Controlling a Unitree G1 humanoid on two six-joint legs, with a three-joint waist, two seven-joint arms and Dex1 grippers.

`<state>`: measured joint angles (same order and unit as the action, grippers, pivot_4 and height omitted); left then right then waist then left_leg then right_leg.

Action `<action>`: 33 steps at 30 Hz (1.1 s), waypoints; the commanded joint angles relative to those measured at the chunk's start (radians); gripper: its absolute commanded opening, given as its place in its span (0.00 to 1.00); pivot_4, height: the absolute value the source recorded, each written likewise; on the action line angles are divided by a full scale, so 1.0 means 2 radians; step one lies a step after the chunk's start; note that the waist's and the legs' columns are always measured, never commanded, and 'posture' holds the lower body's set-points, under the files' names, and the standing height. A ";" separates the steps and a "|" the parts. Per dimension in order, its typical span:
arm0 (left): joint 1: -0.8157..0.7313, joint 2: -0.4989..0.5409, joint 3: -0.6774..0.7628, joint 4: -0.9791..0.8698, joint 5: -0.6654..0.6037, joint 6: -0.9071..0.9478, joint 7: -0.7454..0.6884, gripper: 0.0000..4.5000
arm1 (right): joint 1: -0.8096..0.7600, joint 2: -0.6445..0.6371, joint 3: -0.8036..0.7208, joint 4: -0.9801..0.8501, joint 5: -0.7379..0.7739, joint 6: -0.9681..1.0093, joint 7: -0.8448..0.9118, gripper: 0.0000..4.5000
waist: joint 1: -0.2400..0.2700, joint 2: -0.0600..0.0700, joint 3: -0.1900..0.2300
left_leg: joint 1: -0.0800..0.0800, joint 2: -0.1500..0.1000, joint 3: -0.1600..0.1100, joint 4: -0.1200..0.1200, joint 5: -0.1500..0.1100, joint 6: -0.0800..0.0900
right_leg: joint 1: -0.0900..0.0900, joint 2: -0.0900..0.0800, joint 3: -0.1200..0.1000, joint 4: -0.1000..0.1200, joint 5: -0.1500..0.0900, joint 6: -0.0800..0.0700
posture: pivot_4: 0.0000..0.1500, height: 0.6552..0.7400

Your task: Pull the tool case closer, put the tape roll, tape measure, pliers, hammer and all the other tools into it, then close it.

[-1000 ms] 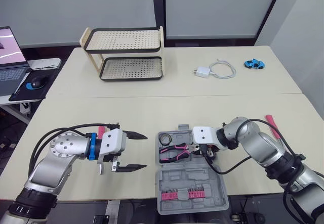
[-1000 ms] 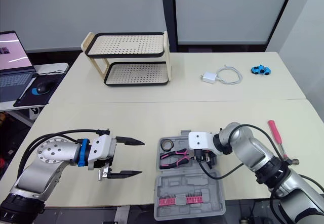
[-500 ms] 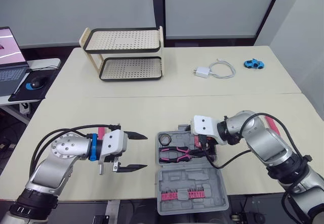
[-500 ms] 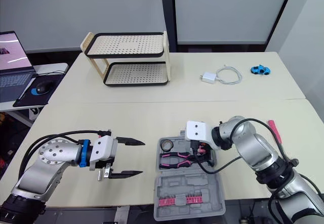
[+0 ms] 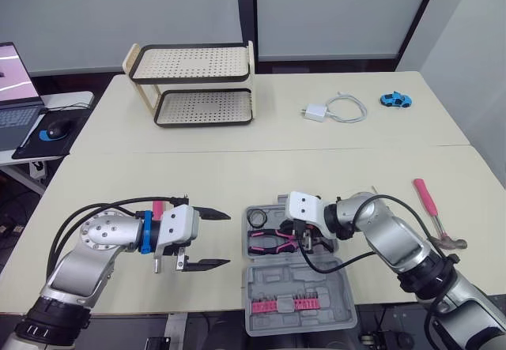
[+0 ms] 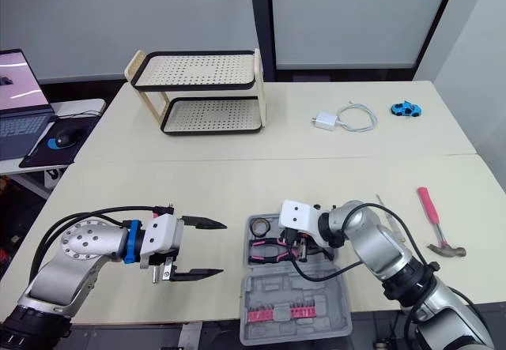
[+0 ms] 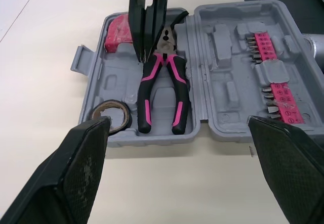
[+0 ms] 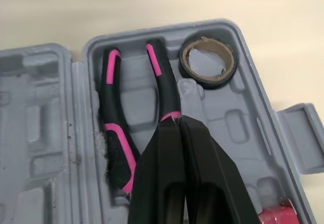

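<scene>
Left eye view, taken first: found the grey tool case (image 5: pixel 304 283) lying open at the near edge of the table (image 5: pixel 237 168), close in between both arms, so judged the pull done. Noted the pliers (image 5: pixel 271 240) seated in their moulded slot, the tape roll (image 5: pixel 257 217) in the corner pocket beside the handles, and a red block, probably the tape measure (image 7: pixel 117 36), at another corner of the tray. Saw the right gripper (image 8: pixel 174 125) pinched together on nothing, tips down against one pliers handle near the pivot; read this as pressing the tool home into its recess, not carrying it. Saw the left gripper (image 5: pixel 215 238) spread wide and empty, held just beside the case's tape-roll end, likely placed to steady the case or take the next tool. Marked the hammer (image 5: pixel 428 204) lying out on the table, well apart on the right, and a pink handle (image 5: pixel 157 206) half hidden behind the left wrist, kind not told. Counted the closing as not yet done.

Took in a pale cream tabletop carrying a two-tier perforated rack (image 5: pixel 194 85), a white charger (image 5: pixel 316 113) with cable and a blue toy car (image 5: pixel 395 99) far back, a laptop (image 5: pixel 16 89) off to the left, and grey wall panels (image 5: pixel 118 10) behind.
</scene>
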<state>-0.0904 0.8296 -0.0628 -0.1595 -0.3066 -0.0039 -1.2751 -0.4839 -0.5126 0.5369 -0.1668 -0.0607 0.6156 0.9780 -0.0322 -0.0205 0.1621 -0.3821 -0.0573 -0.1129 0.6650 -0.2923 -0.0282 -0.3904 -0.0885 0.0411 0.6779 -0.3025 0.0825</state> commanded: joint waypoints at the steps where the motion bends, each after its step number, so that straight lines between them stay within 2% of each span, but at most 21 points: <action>1: 0.002 0.002 0.004 -0.018 -0.001 -0.004 0.004 1.00 | -0.001 0.003 0.009 0.009 -0.012 -0.013 -0.009 0.01 | 0.000 0.000 0.000 | 0.000 0.000 0.000 0.000 0.000 0.000 | 0.000 0.000 0.000 0.000 0.000 0.000 | 1.00 1.00; 13: 0.011 0.002 0.003 -0.029 -0.002 0.002 0.014 1.00 | 0.008 0.005 0.037 0.053 -0.040 -0.039 -0.013 0.01 | 0.000 0.000 -0.001 | 0.001 0.000 0.000 0.000 0.000 0.000 | 0.001 0.000 0.000 0.000 0.000 0.000 | 1.00 1.00; 17: 0.022 0.005 0.008 -0.032 -0.005 0.011 0.018 1.00 | 0.014 0.016 -0.004 0.011 -0.009 -0.054 -0.018 0.01 | 0.000 0.000 -0.001 | 0.001 0.000 0.000 0.000 0.000 0.000 | 0.001 0.000 0.000 0.000 0.000 0.000 | 1.00 1.00; 21: 0.039 0.009 0.021 -0.035 -0.004 0.025 0.031 1.00 | 0.042 -0.012 -0.067 -0.090 0.036 -0.038 -0.005 0.01 | 0.000 0.001 0.000 | 0.000 0.000 0.000 0.000 0.000 0.000 | 0.000 0.000 0.000 0.000 0.000 0.000 | 1.00 1.00; 26: 0.058 0.012 0.023 -0.026 0.011 0.024 0.044 1.00 | 0.133 -0.087 -0.161 -0.213 0.098 -0.031 0.017 0.01 | 0.005 0.000 0.000 | 0.000 0.000 -0.001 0.000 0.000 0.000 | 0.001 0.000 0.000 -0.001 0.000 0.000 | 1.00 1.00; 30: 0.066 0.008 0.018 -0.018 0.023 0.032 0.056 1.00 | 0.239 -0.142 -0.239 -0.257 0.137 -0.066 0.041 0.01 | 0.006 0.000 0.000 | 0.000 0.000 0.000 0.000 0.000 0.000 | 0.001 0.000 0.000 -0.001 0.000 0.000 | 1.00 1.00; 31: 0.068 0.009 0.016 -0.017 0.025 0.041 0.056 0.91 | 0.265 -0.157 -0.256 -0.261 0.140 -0.071 0.046 0.00 | 0.006 0.000 0.000 | 0.000 0.000 0.000 0.000 0.000 0.000 | 0.001 0.000 0.000 -0.001 0.000 0.000 | 1.00 1.00; 33: 0.077 0.012 0.008 -0.020 0.028 0.055 0.055 0.80 | 0.319 -0.187 -0.290 -0.251 0.131 -0.079 0.051 0.00 | 0.005 0.000 0.000 | 0.001 0.000 0.000 0.000 0.000 0.001 | 0.002 0.000 0.000 -0.001 0.000 0.000 | 1.00 1.00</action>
<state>0.0492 0.8404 -0.0404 -0.1868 -0.2556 0.0881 -1.1671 0.1259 -0.8614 0.0192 -0.6518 0.1980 0.4841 1.0688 -0.0223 -0.0198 0.1614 -0.3808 -0.0571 -0.1122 0.6643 -0.2929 -0.0272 -0.3866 -0.0885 0.0412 0.6753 -0.3026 0.0827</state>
